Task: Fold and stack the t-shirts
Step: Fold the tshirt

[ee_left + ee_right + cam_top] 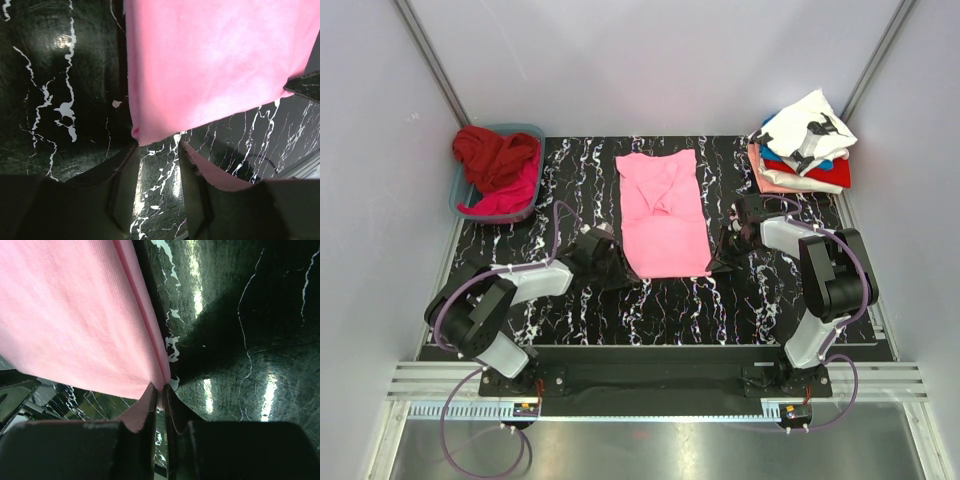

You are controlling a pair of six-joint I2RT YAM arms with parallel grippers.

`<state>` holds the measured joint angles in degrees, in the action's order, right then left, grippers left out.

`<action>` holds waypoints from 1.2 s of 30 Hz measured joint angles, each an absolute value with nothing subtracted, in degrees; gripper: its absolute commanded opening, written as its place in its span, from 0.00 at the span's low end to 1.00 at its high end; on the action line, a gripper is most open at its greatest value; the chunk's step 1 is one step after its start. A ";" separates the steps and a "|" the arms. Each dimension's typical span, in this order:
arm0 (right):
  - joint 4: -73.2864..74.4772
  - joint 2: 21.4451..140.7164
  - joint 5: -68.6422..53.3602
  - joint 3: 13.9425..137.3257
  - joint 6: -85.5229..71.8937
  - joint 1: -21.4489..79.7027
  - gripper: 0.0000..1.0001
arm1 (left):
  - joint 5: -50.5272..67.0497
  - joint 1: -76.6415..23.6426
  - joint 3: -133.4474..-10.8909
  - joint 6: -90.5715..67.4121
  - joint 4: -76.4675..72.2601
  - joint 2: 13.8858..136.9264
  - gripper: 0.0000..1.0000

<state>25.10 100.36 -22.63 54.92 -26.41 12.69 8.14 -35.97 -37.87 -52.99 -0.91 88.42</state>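
Pink is the colour you are working on: the light pink cloth t-shirt (663,215) lies flat in the middle of the black marbled table (570,310), already narrowed to a long strip, its near hem between the two arms. Your right gripper (160,390) has its fingers pressed together on the near right corner, with the cloth pinched between them. Your left gripper (157,155) stands spread at the near left corner, with bare table showing between the fingers, so close it on that corner before you lift. Then, I judge, raise both corners evenly and carry the hem toward the collar so the fold lands square. The finished stack of folded shirts (800,150) waits at the far right, and dark red and magenta shirts (495,155) sit heaped in the blue plastic basket (535,130) at the far left. A pink edge lies along the left gripper's right finger; you cannot tell whether that is a second layer. The top view shows both sets of fingertips reaching out from the wrists.
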 measured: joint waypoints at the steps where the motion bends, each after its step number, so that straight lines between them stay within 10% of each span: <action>1: 25.10 100.36 -22.63 54.92 -26.41 12.69 0.11 | 8.12 -35.97 -37.87 -53.17 -0.99 88.60 0.42; 11: 24.95 100.36 -22.70 54.83 -26.44 12.69 0.12 | 6.83 -36.23 -38.22 -54.48 -2.83 88.58 0.63; 23: 24.67 100.36 -23.11 54.68 -26.41 12.69 0.09 | 4.64 -35.83 -38.24 -54.00 -2.74 89.34 0.40; 31: 24.64 100.36 -23.18 54.65 -26.44 12.69 0.00 | 3.53 -35.79 -38.24 -53.45 -2.55 90.11 0.00; 36: 24.64 100.22 -23.24 54.52 -26.61 12.69 0.00 | 3.18 -36.01 -38.96 -52.56 -1.08 90.04 0.00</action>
